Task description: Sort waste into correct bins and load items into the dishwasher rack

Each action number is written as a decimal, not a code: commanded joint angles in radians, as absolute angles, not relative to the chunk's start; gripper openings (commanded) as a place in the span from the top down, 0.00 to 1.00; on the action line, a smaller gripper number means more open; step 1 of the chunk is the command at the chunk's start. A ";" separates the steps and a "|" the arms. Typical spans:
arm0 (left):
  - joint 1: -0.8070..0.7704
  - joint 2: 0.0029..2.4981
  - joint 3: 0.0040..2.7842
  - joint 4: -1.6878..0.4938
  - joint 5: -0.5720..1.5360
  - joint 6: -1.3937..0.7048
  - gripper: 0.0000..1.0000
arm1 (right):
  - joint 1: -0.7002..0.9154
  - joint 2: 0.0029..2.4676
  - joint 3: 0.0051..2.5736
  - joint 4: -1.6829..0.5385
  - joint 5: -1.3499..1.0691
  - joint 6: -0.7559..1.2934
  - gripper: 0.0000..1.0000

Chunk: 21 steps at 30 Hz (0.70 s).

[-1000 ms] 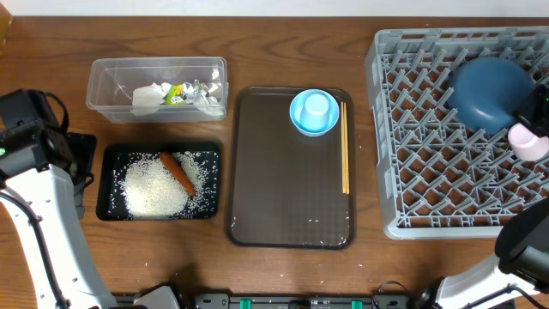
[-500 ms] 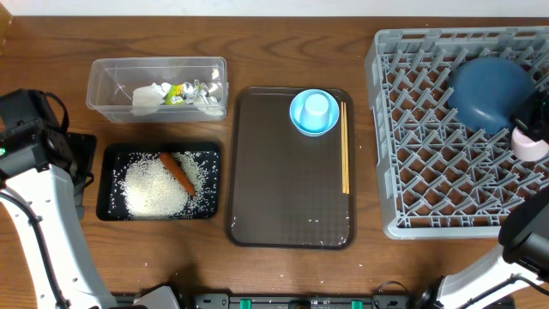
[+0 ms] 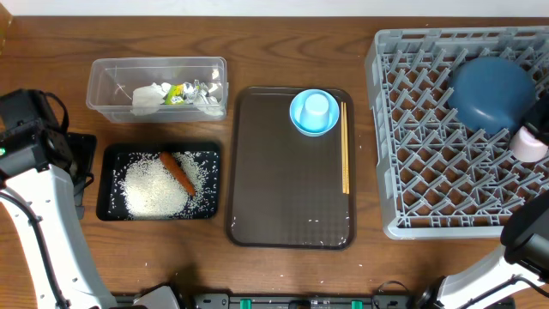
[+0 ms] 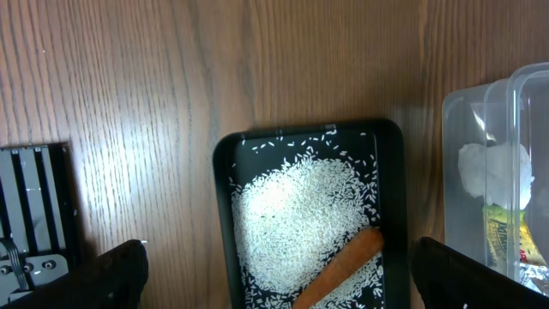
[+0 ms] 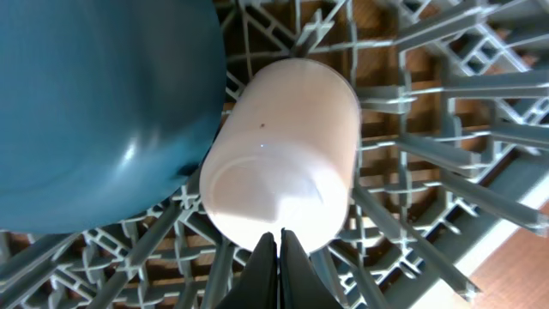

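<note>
At the right edge of the dishwasher rack (image 3: 380, 137), just beside the large dark blue bowl (image 3: 489, 90): small white cup (image 5: 283, 154), tipped on its side over the grid. In the right wrist view, long axis slanting from lower left to upper right, the round end at lower left turned toward the camera, the other end pointing away over the pegs. In front of the cup's lower edge, right end effector (image 5: 277, 245) pinched fully closed, fingertips pressed together; nothing visibly between them, and cannot tell whether touching the cup. Bowl in the rack's far right part, rounded side up.

On the dark brown serving tray (image 3: 283, 189), mid-surface (image 3: 283, 43): small light blue bowl (image 3: 314, 112) in the far right corner; pair of wooden chopsticks (image 3: 346, 150) along the tray's right edge, long axis running near to far, parallel to that edge, just right of the bowl.

Left of the serving tray: shallow black tray (image 3: 208, 206) holding white rice heap (image 3: 154, 189) and small orange carrot (image 3: 177, 172), the carrot on the rice, long axis diagonal, far left to near right in the overhead view. Beyond it, clear tub (image 3: 107, 86) with crumpled white napkin (image 3: 147, 97) and foil wrappers (image 3: 184, 93) in its middle and right part.

Over the black tray and bare wood, left end effector (image 4: 280, 249) spread wide, holding nothing.
</note>
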State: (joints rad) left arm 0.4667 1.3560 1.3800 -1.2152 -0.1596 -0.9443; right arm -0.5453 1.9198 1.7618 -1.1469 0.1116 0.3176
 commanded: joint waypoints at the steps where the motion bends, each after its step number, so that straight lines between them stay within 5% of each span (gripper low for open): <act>1: 0.471 1.361 1.387 -1.219 -0.165 -0.936 0.01 | -0.549 1.908 1.864 -1.184 0.139 0.311 0.99; 8: 0.471 1.361 1.387 -1.219 -0.165 -0.936 0.01 | -0.512 1.866 1.973 -1.260 -0.058 0.325 0.96; 11: 0.471 1.361 1.387 -1.219 -0.165 -0.936 0.01 | -0.447 1.829 1.977 -1.239 -0.278 0.231 0.87; 13: 0.471 1.361 1.387 -1.219 -0.165 -0.936 0.01 | -0.382 1.813 1.977 -1.229 -0.396 0.179 0.71; 17: 0.471 1.361 1.387 -1.219 -0.165 -0.936 0.01 | -0.189 1.809 1.975 -1.187 -0.469 0.110 0.19; 21: 0.471 1.361 1.387 -1.219 -0.165 -0.936 0.01 | 0.018 1.842 1.971 -1.118 -0.308 0.131 0.01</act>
State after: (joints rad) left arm 0.4667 1.3560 1.3800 -1.2148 -0.1600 -0.9443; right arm -0.0994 1.8336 1.9575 -1.1366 -0.3576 0.1520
